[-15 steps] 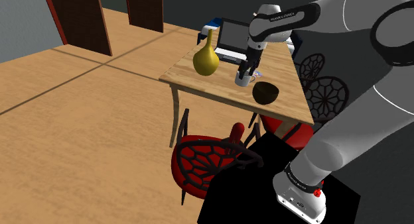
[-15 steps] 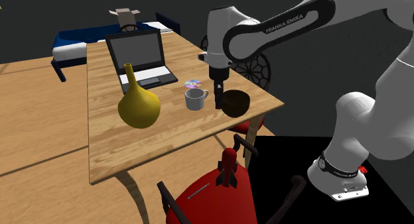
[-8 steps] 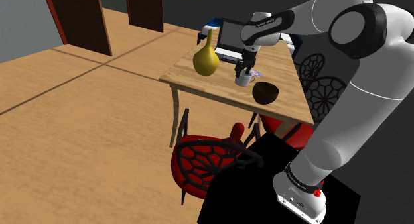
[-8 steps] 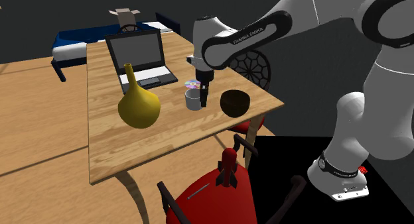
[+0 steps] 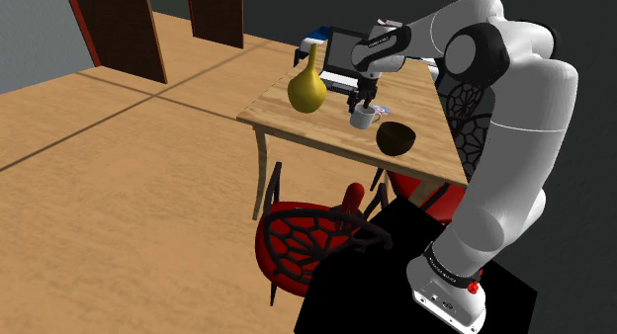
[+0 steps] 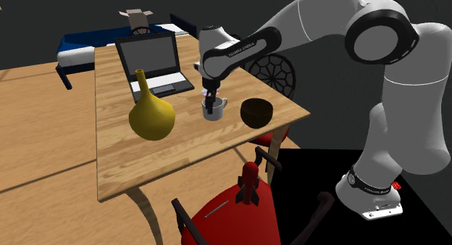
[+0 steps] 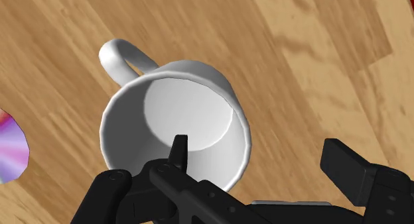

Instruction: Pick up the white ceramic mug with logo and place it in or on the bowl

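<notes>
We see the fingers [image 7: 355,169] spread, one tip inside the white mug [image 7: 189,116], the other outside its rim and clear of it. The mug stands upright on the wooden table [image 7: 318,70] beneath them; farther from the fingers sits the dark bowl [image 6: 256,111].

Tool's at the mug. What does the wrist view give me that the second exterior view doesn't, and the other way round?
Wrist view: the white mug is empty inside, and the open tool straddles its wall, one finger over the opening, the other outside. A rainbow disc lies beside the mug.
Second exterior view: the dark bowl stands next to the mug, with the yellow vase, the laptop and the red chair.
Shared: mug, tool, wooden table.
</notes>
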Action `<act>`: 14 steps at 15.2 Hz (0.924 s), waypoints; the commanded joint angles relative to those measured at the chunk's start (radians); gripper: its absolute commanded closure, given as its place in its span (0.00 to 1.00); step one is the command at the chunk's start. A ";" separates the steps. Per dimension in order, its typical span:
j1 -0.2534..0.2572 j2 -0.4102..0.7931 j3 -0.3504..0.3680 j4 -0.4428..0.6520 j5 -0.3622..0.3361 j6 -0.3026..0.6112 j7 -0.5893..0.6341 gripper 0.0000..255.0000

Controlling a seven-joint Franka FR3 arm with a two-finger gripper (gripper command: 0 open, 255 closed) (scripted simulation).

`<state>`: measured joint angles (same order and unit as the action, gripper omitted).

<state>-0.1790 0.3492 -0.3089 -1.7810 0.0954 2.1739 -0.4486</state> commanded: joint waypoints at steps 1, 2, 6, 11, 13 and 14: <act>-0.006 0.023 0.001 0.010 0.007 0.014 -0.006 0.00; -0.007 0.030 0.002 0.006 0.010 0.025 -0.008 0.00; -0.013 0.064 0.008 -0.010 0.023 0.073 -0.016 0.00; -0.013 0.064 0.008 -0.010 0.023 0.073 -0.016 0.00; -0.013 0.064 0.008 -0.010 0.023 0.073 -0.016 0.00; -0.013 0.064 0.008 -0.010 0.023 0.073 -0.016 0.00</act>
<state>-0.1919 0.4127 -0.3006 -1.7907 0.1180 2.2468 -0.4644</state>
